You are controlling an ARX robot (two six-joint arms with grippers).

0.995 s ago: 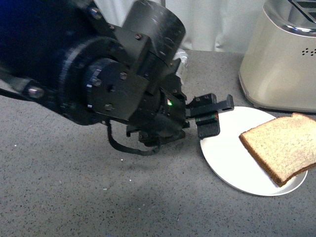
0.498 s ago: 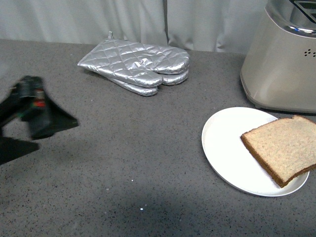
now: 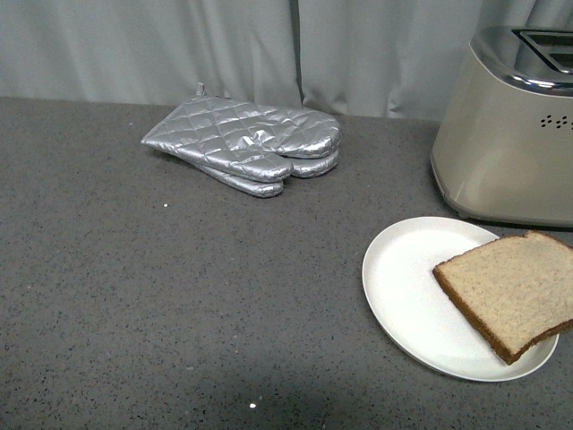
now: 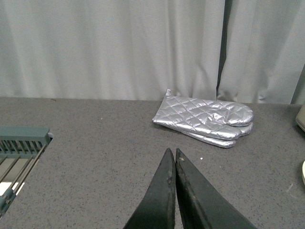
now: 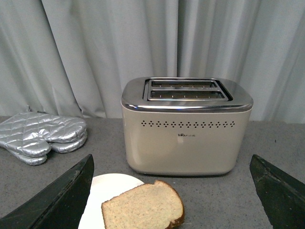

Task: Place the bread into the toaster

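Observation:
The bread (image 3: 515, 291) (image 5: 143, 208), a light brown slice with a dark crust, lies flat on a round white plate (image 3: 403, 287) (image 5: 102, 188) at the front right. Behind it stands the beige toaster (image 3: 510, 134) (image 5: 186, 131) with a chrome top and two empty slots. My right gripper (image 5: 171, 179) is open wide, its fingers on either side of the bread and the toaster, short of both. My left gripper (image 4: 172, 151) is shut on nothing above bare counter. Neither arm shows in the front view.
Silver quilted oven mitts (image 3: 246, 143) (image 4: 207, 117) (image 5: 40, 136) lie stacked at the back of the grey counter. A grey-green rack (image 4: 19, 152) sits at the counter's far left. A pale curtain hangs behind everything.
The left arm, which filled the front view near the plate a second ago, swept away to the left and out of that view. Bread and plate stay put.

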